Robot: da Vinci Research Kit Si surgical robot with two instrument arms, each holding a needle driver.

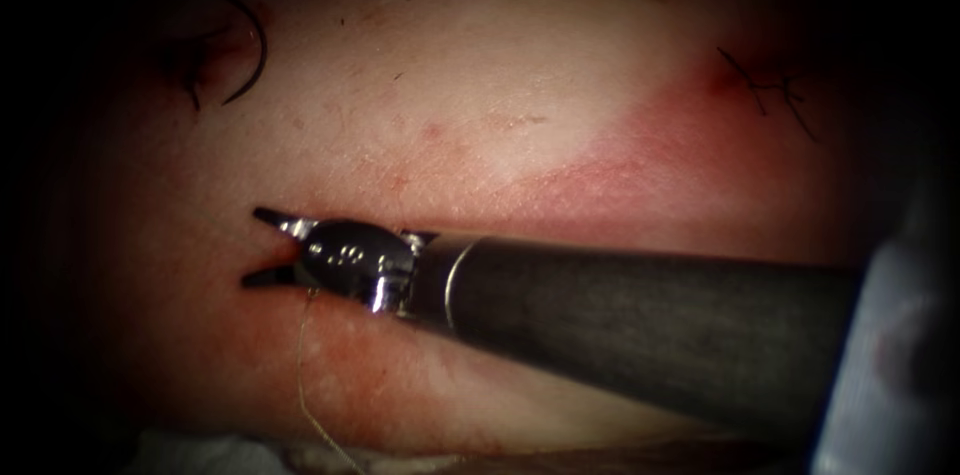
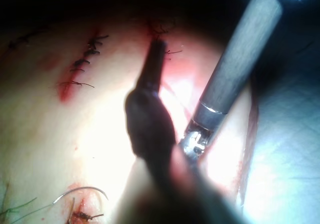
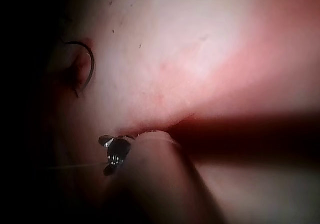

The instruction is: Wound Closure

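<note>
While two tools work over the tissue, there is one needle. It lies at 10 o'clock in the endoscope view, far to the left, held by neither tool. Its curve bows toward 3 o'clock, beside a dark reddened spot. Whether either end sits in the tissue is hard to make out, because that corner falls into shadow.

The right tool reaches in from 4 o'clock. Its two jaws are spread wide just left of centre, pointing toward 9 o'clock, with nothing between them. One pale thread runs from just under the jaws toward 6 o'clock, where it fades at the tissue's edge. I cannot tell whether it touches the tool.

One dark stitch with short cut ends sits at 2 o'clock. The cut itself is hard to trace; a red crease runs from the right tool's wrist toward that stitch.

From the left wrist camera, the left tool is a dark blurred shape. Its jaws taper to a single point, pressed together and empty, close to a stitch. The right tool's shaft crosses behind it, and the left tool covers the right tool's jaws. A row of several stitches lies well apart from both tools.
</note>
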